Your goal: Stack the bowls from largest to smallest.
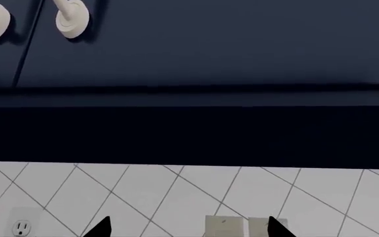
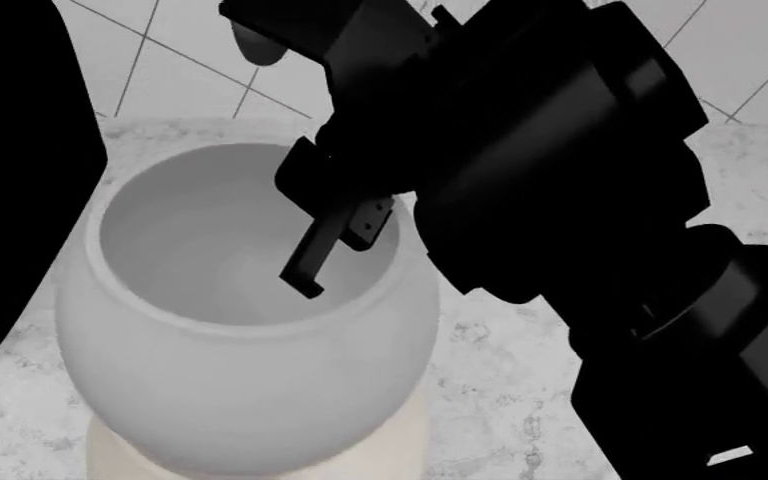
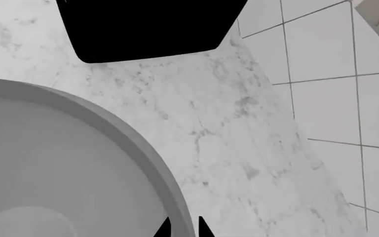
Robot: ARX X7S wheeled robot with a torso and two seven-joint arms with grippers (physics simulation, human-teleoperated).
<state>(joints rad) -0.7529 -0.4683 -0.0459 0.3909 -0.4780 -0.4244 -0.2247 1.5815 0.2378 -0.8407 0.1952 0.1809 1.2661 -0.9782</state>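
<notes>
Two bowls: grey bowl held above cream bowl.

The light is soft and even, with no glare. The marble worktop and the white wall tiles are bright. The grey bowl shows only gentle shading inside. The dark cabinet has a deep shadow below it. The black arm shows almost no detail. All pictures are slightly soft.

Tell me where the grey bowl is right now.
In the head view, the grey bowl is left of centre, held above the cream bowl, the right gripper astride its rim.
</notes>
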